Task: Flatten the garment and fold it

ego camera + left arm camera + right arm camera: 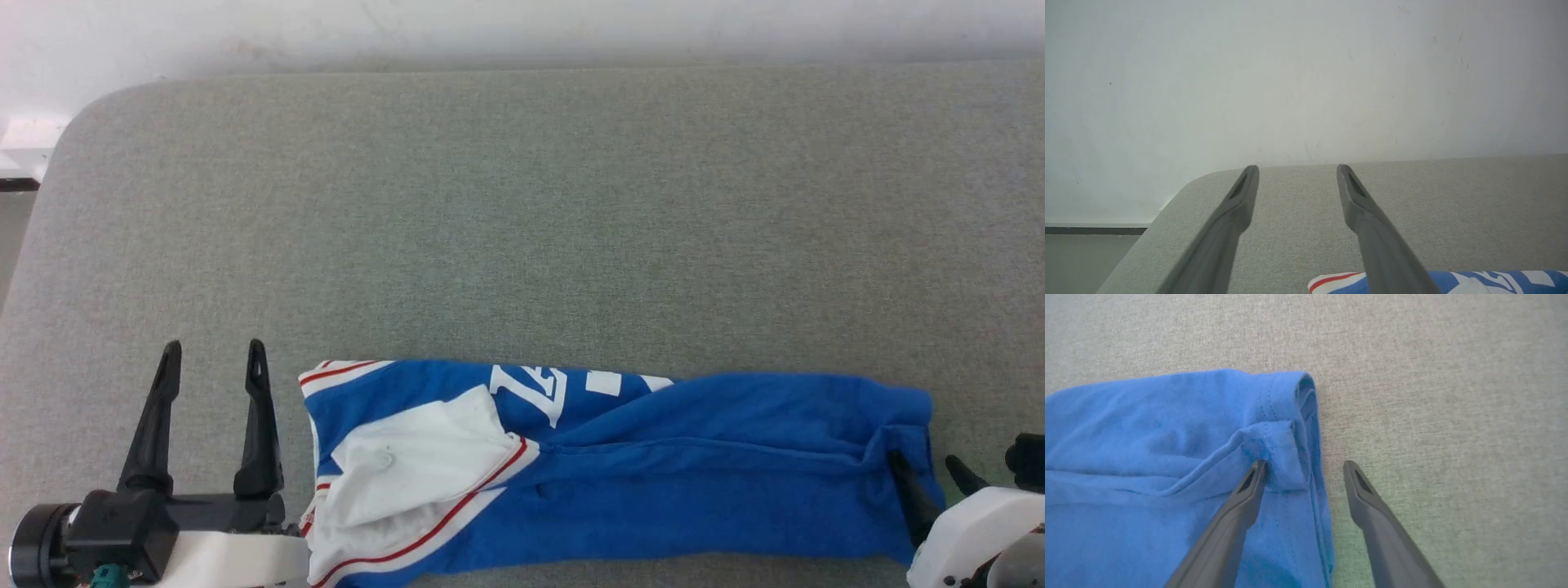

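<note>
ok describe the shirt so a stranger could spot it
On the grey table, along its near edge, a shirt lies in a long rumpled band. It is the one bright blue thing there, with a white sleeve and red-striped trim.

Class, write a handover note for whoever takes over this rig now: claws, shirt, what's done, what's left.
Left claw: open, empty, beside the shirt's sleeve end.
Right claw: open, straddling the hem edge, one finger on cloth, one on the grey pad.
Shirt: a long rumpled band along the pad's near edge.
Done: seemingly a lengthwise fold.
To do: smooth it, fold crosswise.
</note>
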{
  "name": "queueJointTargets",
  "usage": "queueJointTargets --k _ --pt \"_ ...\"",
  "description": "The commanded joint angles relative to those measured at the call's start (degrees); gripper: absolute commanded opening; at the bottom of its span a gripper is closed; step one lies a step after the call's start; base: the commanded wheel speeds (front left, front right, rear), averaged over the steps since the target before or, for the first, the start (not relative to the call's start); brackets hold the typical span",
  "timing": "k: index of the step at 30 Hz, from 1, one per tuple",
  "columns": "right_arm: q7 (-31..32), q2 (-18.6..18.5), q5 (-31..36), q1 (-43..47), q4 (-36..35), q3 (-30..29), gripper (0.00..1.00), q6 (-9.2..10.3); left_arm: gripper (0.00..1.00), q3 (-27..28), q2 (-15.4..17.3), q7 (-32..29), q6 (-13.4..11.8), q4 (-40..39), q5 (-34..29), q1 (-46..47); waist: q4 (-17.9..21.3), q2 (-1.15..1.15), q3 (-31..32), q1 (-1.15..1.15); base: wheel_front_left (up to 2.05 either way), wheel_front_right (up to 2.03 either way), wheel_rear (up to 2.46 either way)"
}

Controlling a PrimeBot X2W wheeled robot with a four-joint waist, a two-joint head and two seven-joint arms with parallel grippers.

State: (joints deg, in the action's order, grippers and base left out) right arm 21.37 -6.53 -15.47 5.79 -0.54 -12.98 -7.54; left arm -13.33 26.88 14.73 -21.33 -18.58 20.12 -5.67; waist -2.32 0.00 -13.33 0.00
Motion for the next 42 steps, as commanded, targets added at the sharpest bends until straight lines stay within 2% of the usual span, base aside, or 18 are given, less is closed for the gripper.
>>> queueJointTargets --k 1,5,6,7,8,10,17,25,35,38,42 --pt "-0.5 -0.1 0.3 -0.9 1.1 -0.2 1.0 0.05 1.0 0.7 -1.1 0.3 1.0 0.4 -0.8 -0.6 -0.6 0.0 -0.4 0.0 0.0 0.0 0.0" --pt "2.1 -0.1 -0.4 -0.9 4.1 0.9 1.0 0.05 1.0 1.7 -2.8 0.3 3.5 1.5 -1.6 -0.8 -1.4 0.0 -0.8 0.0 0.0 0.0 0.0" --pt "3.3 0.1 -1.0 -0.8 4.6 1.3 0.76 0.05 1.0 1.9 -3.2 0.3 4.1 1.7 -1.7 -0.8 -1.5 0.0 -0.9 0.0 0.0 0.0 0.0" --pt "4.9 0.3 -1.6 -0.7 5.0 1.5 0.42 0.05 1.0 2.2 -3.5 0.3 4.6 1.9 -2.0 -0.8 -1.7 0.0 -1.0 0.0 0.0 0.0 0.0" --pt "6.4 0.4 -2.0 -0.5 5.2 1.6 0.3 0.05 1.0 2.5 -3.8 0.3 5.1 2.1 -2.2 -0.8 -1.8 0.0 -1.1 0.0 0.0 0.0 0.0" --pt "8.7 0.4 -2.4 -0.5 5.2 1.4 0.0 0.05 1.0 2.9 -4.4 0.3 6.0 2.5 -2.5 -0.7 -2.0 0.0 -1.3 0.0 0.0 0.0 0.0" --pt "10.3 -0.6 -1.6 -1.6 2.3 0.1 0.0 0.05 1.0 4.4 -5.6 0.3 8.9 4.0 -3.4 -0.3 -1.9 0.0 -1.2 0.0 0.0 0.0 0.0" --pt "4.3 -4.4 1.5 -7.0 2.0 -0.8 0.0 0.05 1.0 5.3 -6.4 0.3 10.6 5.6 -5.7 -1.1 0.0 0.0 0.5 0.0 0.0 0.0 0.0" --pt "1.1 -11.0 5.0 -9.0 8.8 -11.1 0.0 0.05 1.0 5.6 -7.1 0.3 12.3 7.4 -7.2 -2.7 1.0 0.0 2.7 0.0 0.0 0.0 0.0" --pt "1.1 -11.4 5.9 -8.2 8.8 -11.7 0.0 0.05 1.0 5.8 -7.2 0.3 12.7 7.8 -7.3 -3.0 1.2 0.0 3.1 0.0 0.0 0.0 0.0" --pt "2.3 -9.6 3.4 -6.8 6.2 -8.5 0.0 0.05 1.0 5.9 -7.7 0.3 13.2 8.4 -7.3 -3.3 1.6 0.0 3.7 0.0 0.0 0.0 0.0"
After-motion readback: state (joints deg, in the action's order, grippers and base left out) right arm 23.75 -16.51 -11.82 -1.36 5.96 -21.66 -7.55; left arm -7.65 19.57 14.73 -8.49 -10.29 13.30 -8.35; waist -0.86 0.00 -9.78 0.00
